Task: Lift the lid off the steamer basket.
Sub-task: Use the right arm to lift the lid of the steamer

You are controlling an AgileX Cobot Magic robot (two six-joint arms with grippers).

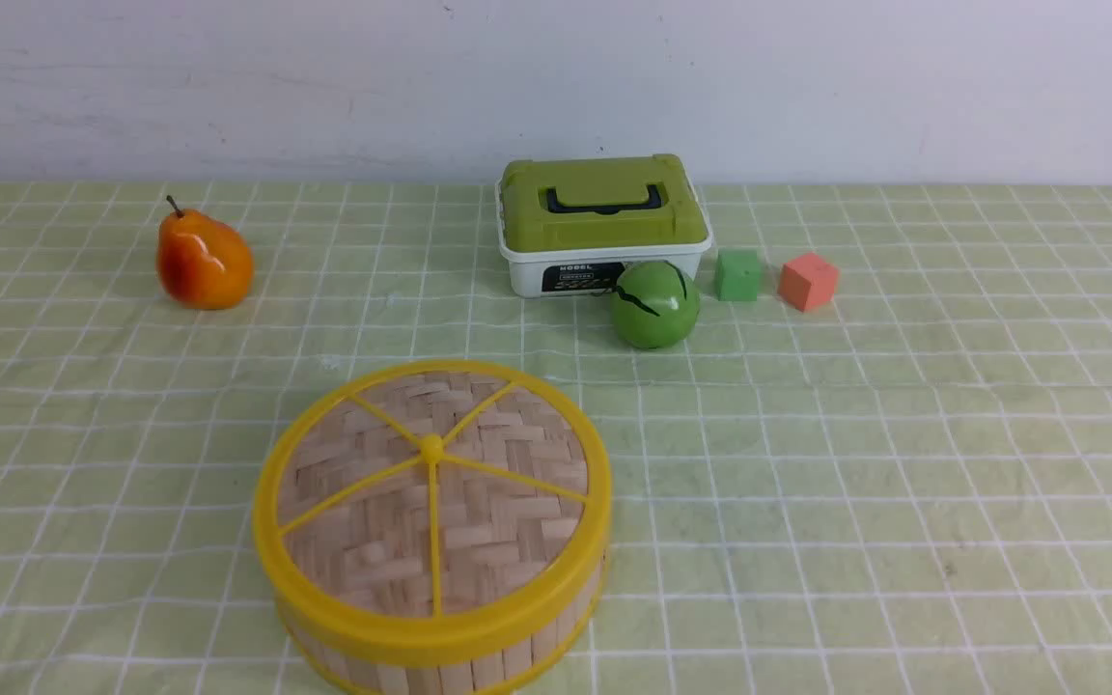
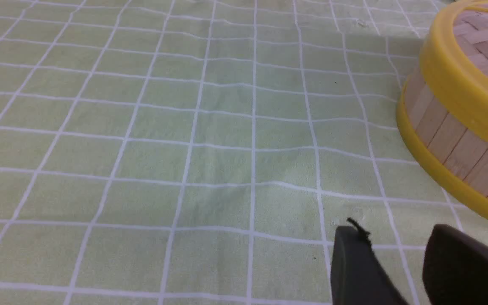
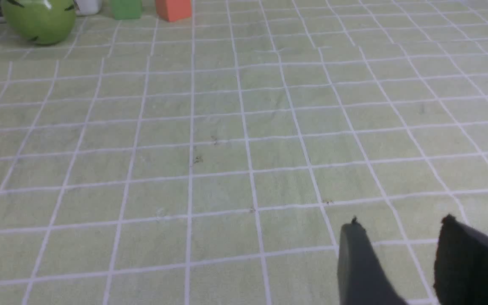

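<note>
Woven-bamboo lid (image 1: 432, 487), yellow-rimmed, sits closed on the steamer basket (image 1: 517, 656) on a green checked tablecloth (image 1: 903, 483) in the front view; beyond the basket, a pear (image 1: 204, 261) to its left, and a white box (image 1: 602, 227) with green top, green ball (image 1: 654, 304), green cube (image 1: 738, 275) and coral cube (image 1: 807, 281) to its right. Left wrist view: left gripper (image 2: 394, 232) near the basket's slatted wall, not touching it, jaws apart, holding nothing. Right wrist view: right gripper (image 3: 401, 223) over the cloth, jaws parted, empty.

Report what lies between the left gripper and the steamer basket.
Nothing but bare tablecloth. The left wrist view shows the left gripper open, with only that green checked fabric between it and the steamer basket.
</note>
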